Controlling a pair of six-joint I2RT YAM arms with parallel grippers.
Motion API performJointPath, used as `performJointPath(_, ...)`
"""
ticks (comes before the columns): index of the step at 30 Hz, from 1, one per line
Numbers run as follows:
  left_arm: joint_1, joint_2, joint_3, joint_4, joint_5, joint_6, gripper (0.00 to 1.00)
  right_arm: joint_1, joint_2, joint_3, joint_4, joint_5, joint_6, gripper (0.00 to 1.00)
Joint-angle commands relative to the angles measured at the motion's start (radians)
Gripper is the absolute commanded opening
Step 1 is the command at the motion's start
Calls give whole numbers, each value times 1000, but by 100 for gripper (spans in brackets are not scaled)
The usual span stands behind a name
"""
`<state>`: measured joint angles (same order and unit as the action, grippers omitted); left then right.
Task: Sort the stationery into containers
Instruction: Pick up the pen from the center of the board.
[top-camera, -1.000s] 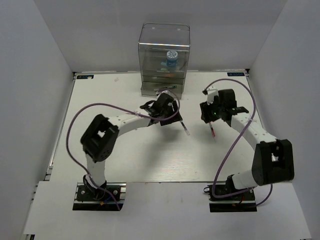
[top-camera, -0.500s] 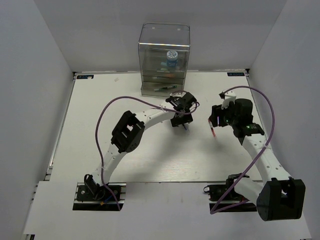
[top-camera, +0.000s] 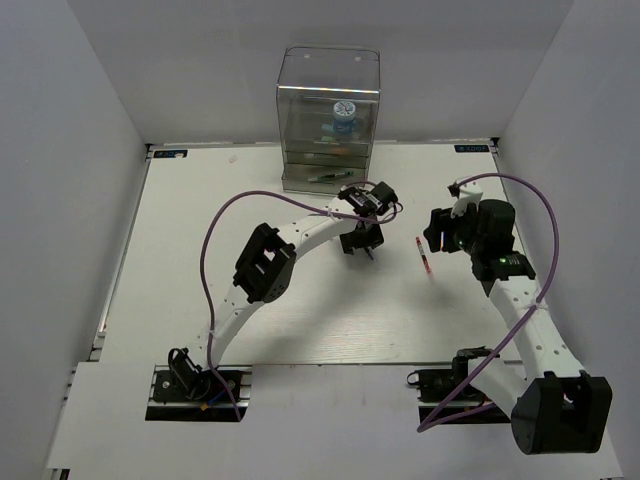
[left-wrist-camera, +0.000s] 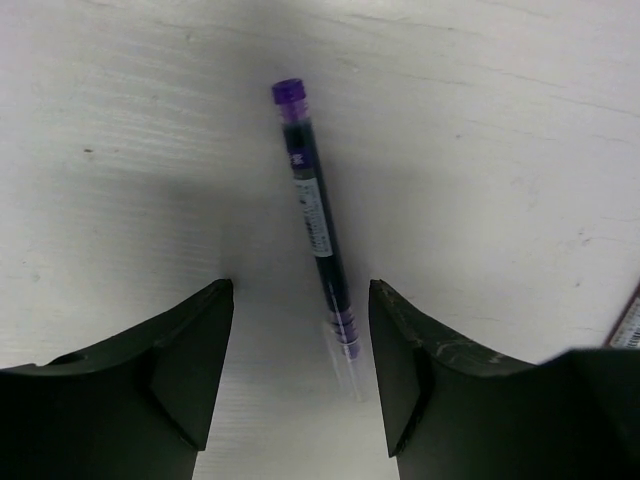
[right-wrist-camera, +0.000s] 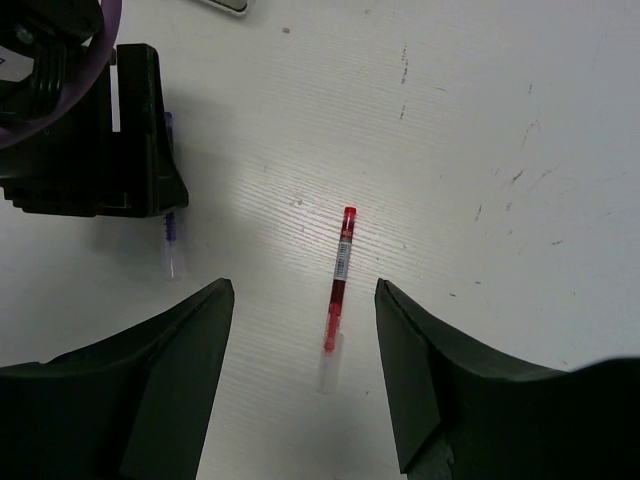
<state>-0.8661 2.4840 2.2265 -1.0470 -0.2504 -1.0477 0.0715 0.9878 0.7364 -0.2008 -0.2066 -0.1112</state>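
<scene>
Lying flat on the white table (right-wrist-camera: 500, 120), the purple pen (left-wrist-camera: 318, 225) is resting betw. the fingers of the left claw (left-wrist-camera: 300, 288), which is spreading wide & gripping nothing. The red pen (right-wrist-camera: 337, 295) is lying to the left of the right claw (right-wrist-camera: 303, 285), also wide & empty. Both pens are sitting in front of the clear organiser (top-camera: 328, 120).

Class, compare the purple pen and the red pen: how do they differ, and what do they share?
The purple pen has a dark purple barrel; the red pen has a red one. The purple pen lies under the left gripper, the red pen to the left of the right gripper. Both lie flat, unheld, with clear tips.
</scene>
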Motion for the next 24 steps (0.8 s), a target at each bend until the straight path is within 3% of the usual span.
performJointPath(1,-4,29,-37,-107,-30,12,67,-7,-24,-6,46,-11,13,65)
performJointPath(5,-4,9,-97,-152,-58,41,63,-9,-28,-9,49,-19,16,65)
performJointPath(11,6,-43,-201,-150,-95,110,42,-7,-28,-15,49,-28,16,65)
performJointPath(16,16,-138,-351,-56,-64,172,19,-9,-28,-20,54,-31,13,66)
performJointPath(23,26,-302,-475,114,-17,288,4,-12,-18,-29,61,-39,13,66)
performJointPath(24,36,-322,-475,133,-16,302,2,-13,-15,-31,60,-40,10,70)
